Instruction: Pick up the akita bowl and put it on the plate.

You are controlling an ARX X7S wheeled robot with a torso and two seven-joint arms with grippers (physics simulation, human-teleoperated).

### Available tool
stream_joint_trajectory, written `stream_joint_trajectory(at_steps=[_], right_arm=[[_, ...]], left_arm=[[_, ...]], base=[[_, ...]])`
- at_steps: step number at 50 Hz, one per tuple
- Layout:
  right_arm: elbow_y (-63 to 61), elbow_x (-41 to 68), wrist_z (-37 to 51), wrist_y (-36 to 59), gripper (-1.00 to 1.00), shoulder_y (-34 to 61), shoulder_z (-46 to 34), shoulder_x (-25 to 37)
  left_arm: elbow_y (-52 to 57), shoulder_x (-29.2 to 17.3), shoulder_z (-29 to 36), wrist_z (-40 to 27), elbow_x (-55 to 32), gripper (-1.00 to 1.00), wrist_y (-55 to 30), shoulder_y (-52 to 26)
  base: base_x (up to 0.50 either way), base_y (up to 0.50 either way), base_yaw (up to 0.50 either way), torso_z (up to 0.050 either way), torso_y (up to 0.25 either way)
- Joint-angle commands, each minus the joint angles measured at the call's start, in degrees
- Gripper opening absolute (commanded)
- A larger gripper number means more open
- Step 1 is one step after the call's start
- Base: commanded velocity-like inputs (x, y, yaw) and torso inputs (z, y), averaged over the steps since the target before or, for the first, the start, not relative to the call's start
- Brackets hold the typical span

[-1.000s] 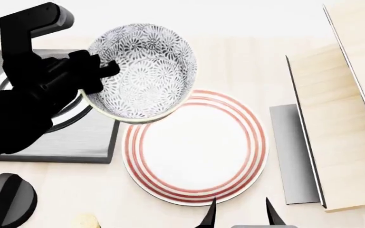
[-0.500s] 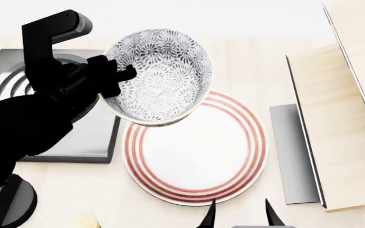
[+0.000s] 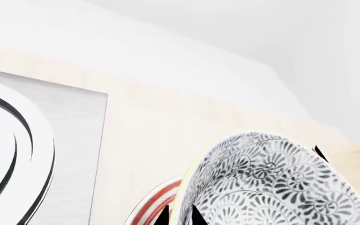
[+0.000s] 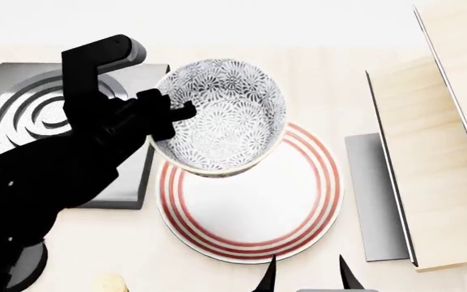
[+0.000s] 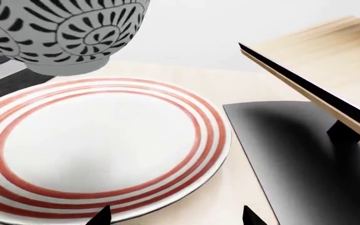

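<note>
With the left gripper (image 4: 165, 115) clamped on the akita bowl (image 4: 221, 115) rim above the plate (image 4: 254, 201) edge, centring before lowering is advised; right gripper (image 5: 175, 215) stands apart.

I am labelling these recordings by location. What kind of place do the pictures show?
Probably a simulated kitchen counter: a pale wooden tabletop carries a grey square stove plate with dark rings, a flat white plate with red rings, and a patterned black-and-white ceramic bowl.

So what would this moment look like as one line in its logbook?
left pincer: holding grey-patterned ceramic bowl | bowl: airborne above red-ringed white plate edge | right pincer: open, idle
</note>
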Motion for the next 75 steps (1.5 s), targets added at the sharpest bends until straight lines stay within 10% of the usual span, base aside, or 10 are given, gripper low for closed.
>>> stream_joint_trajectory(at_steps=[1,58,75], right_arm=[[0.7,0.2,-0.1,-0.3,1.0,0.1,-0.1,0.0],[2.8,0.8,-0.2,-1.0,1.0,0.7,-0.9,-0.3],[2.7,1.0,-0.2,-1.2,1.0,0.5,-1.0,-0.1]], left_arm=[[-4.6,1.4,0.6,1.7,-0.3,-1.0,2.9,-1.0],[-13.6,3.0,29.5,0.3,-19.5,-1.0,17.2,-5.2],[-19.3,3.1,58.7,0.9,-47.1,-1.0,27.6,-9.5]], base=[[0.0,0.0,0.0,0.0,0.0],[0.0,0.0,0.0,0.0,-0.007],[0.0,0.0,0.0,0.0,0.0]])
